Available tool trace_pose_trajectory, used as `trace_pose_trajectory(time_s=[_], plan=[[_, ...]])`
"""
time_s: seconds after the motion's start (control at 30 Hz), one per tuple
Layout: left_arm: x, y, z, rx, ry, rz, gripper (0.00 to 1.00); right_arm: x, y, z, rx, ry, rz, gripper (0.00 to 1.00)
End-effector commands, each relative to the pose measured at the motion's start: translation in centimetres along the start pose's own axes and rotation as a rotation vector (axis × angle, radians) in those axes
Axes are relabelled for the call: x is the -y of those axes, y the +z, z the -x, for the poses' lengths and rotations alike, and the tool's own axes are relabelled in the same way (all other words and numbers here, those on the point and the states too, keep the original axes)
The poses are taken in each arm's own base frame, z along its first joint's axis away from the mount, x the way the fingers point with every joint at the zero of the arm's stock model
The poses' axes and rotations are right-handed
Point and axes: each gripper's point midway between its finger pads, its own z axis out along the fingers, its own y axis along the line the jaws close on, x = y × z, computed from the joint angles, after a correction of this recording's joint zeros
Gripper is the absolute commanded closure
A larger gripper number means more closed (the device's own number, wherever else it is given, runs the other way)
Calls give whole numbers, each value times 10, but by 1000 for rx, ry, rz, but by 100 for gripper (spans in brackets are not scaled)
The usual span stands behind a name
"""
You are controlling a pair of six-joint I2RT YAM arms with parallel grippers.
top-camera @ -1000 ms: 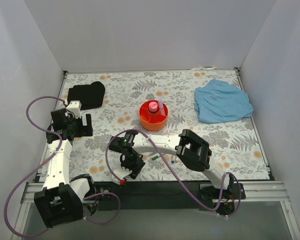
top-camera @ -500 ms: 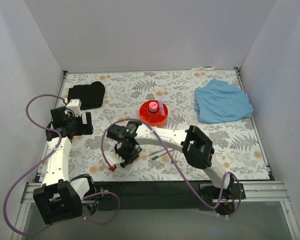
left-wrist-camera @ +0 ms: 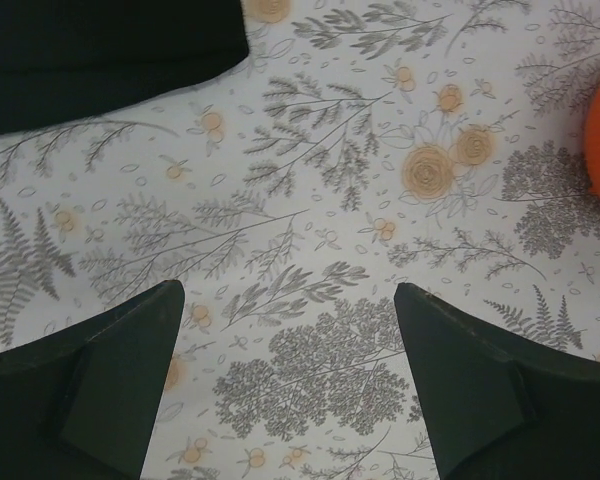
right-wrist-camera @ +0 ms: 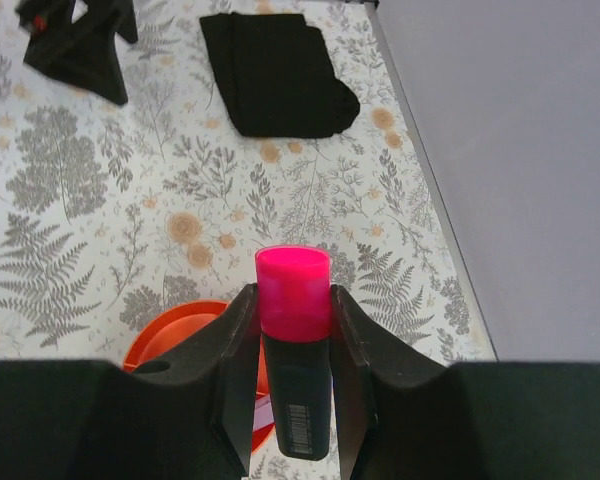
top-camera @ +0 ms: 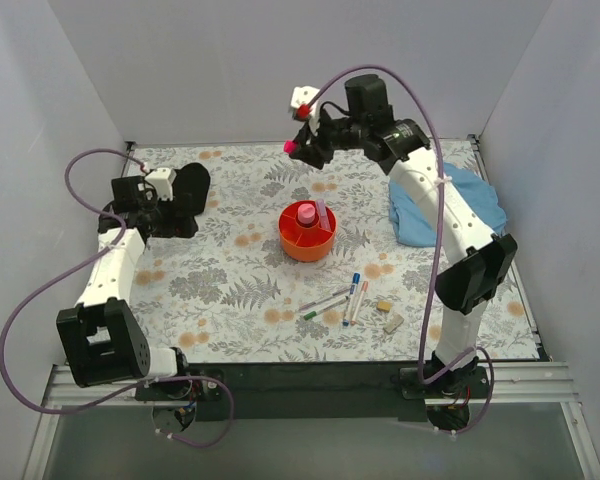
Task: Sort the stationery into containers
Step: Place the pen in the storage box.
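Top external view: a pink highlighter (top-camera: 292,148) is being held aloft by the right gripper (top-camera: 298,143), high above the floral table (top-camera: 230,290) and apart from the round orange plastic tray (top-camera: 301,251); its black barrel is being clamped between both fingers (right-wrist-camera: 242,340). The left gripper (left-wrist-camera: 290,370) is being held spread apart and empty, low over the table near the black cloth (left-wrist-camera: 100,50). At the near right, thin pens (top-camera: 355,295) and beige erasers (top-camera: 384,305) are lying loose.

Floral-print table (top-camera: 240,200). Black cloth (top-camera: 195,180) at 10 o'clock, light blue cloth (top-camera: 475,215) at 2 o'clock. Orange tray (top-camera: 292,245) near centre. Thin pens (top-camera: 357,302) loosely clustered at 5 o'clock of the tray, well apart from it. Two beige erasers (top-camera: 384,305) just beside the pens, at their 3 o'clock.
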Motion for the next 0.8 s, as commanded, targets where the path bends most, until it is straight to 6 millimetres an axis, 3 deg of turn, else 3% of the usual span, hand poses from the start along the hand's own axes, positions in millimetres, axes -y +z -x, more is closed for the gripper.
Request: trace_pose_trajectory(time_s=[0.0, 0.07, 0.1, 0.13, 0.17, 0.2, 0.23, 0.27, 0.33, 0.37, 0.4, 0.47, 0.77], plan=[[40, 14, 27, 33, 109, -50, 13, 33, -18, 1, 167, 254, 18, 99], [47, 25, 34, 39, 102, -57, 14, 39, -23, -13, 176, 337, 40, 99], [49, 28, 37, 41, 87, -62, 14, 52, -30, -17, 212, 329, 12, 99], [49, 31, 40, 42, 63, -61, 15, 50, -44, -5, 254, 316, -1, 99], [48, 35, 45, 40, 55, -61, 15, 35, -33, -46, 215, 379, 8, 99], [47, 43, 41, 18, 47, -62, 15, 43, -38, -38, 274, 294, -41, 99], [45, 48, 40, 7, 44, -59, 15, 37, -49, -29, 310, 242, -70, 99], [44, 50, 45, 11, 50, -55, 15, 24, -43, -54, 291, 285, -69, 99], [38, 61, 42, -13, 51, -36, 15, 19, -51, -48, 338, 237, -89, 99], [36, 62, 44, -13, 59, -29, 15, 9, -48, -59, 340, 251, -71, 99], [47, 66, 46, -14, 86, -45, 16, 6, -48, -61, 344, 256, -72, 99], [44, 74, 42, -37, 93, -30, 16, 1, -48, -64, 359, 251, -73, 99], [53, 86, 37, -67, 140, -18, 16, 4, -36, -82, 393, 322, -92, 99]])
